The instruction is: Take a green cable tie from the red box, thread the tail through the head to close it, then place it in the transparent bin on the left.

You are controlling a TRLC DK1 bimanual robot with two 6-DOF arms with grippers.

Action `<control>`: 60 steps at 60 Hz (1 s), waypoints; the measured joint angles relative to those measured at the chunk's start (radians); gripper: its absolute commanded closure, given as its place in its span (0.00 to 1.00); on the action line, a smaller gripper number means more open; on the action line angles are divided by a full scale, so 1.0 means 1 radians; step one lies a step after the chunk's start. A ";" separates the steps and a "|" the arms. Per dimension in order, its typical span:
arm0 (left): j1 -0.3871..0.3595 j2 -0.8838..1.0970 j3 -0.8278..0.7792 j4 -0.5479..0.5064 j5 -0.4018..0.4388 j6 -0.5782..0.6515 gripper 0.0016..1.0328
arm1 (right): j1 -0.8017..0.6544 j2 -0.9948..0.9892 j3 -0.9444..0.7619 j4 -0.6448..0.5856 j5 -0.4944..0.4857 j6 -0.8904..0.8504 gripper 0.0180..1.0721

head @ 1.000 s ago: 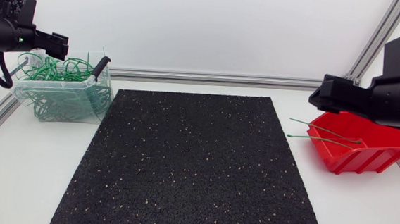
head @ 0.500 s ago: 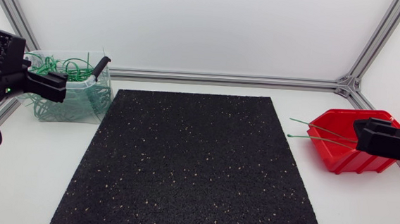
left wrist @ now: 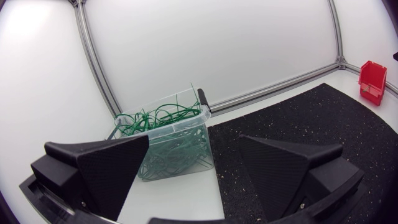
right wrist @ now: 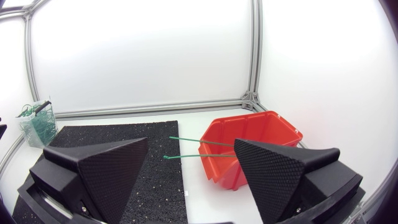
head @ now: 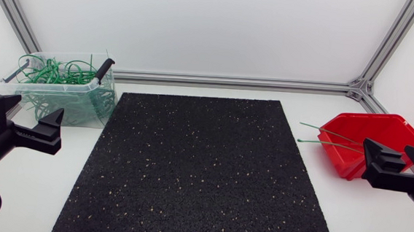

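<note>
Head view: green cable ties [head: 323, 131] overhang the red box [head: 346, 164] at the bench [head: 375, 215] right edge; likely light, springy; grip mid-length. Left gripper [left wrist: 194, 142], right gripper [right wrist: 191, 143]: wide open, empty.

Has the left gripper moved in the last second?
Yes. The left gripper withdrew from over the bin to its near side.

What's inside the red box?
Two green cable ties lie in the red box, their ends poking out over its rim toward the black mat. The box's front wall hides its floor, so any more ties down there cannot be seen.
</note>
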 measured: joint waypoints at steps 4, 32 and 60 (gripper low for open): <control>-0.002 -0.053 -0.032 0.000 0.000 -0.008 0.03 | -0.003 -0.021 -0.033 0.031 -0.008 -0.003 0.05; -0.002 -0.295 -0.197 -0.004 0.023 -0.136 0.03 | -0.014 -0.169 -0.266 0.257 -0.086 -0.038 0.05; -0.052 -0.433 -0.270 0.003 -0.021 -0.089 0.04 | -0.025 -0.240 -0.375 0.356 -0.124 -0.060 0.05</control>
